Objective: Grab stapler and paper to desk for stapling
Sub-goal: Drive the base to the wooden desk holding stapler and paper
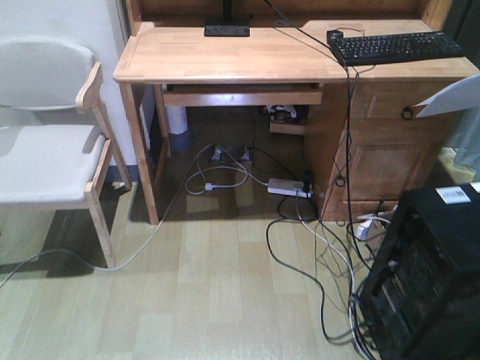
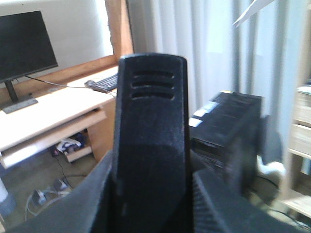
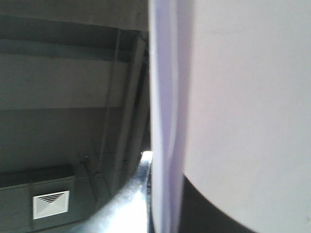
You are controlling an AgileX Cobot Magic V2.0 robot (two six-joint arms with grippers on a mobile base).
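A black stapler (image 2: 150,126) stands upright and fills the middle of the left wrist view, with my left gripper (image 2: 153,204) shut on its lower part between dark fingers (image 2: 223,208). In the right wrist view the white paper (image 3: 243,97) appears edge-on, and my right gripper (image 3: 165,213) is shut on its lower edge while the camera faces the ceiling. A corner of the paper (image 1: 454,96) pokes in at the right of the front view, in the air beside the desk. The light wood desk (image 1: 225,56) lies ahead of me. Neither gripper shows in the front view.
On the desk are a black keyboard (image 1: 394,46) and a monitor base (image 1: 226,30). A wooden chair (image 1: 52,150) stands to the left. A black computer tower (image 1: 431,277) is at the right, with cables (image 1: 315,247) strewn over the floor.
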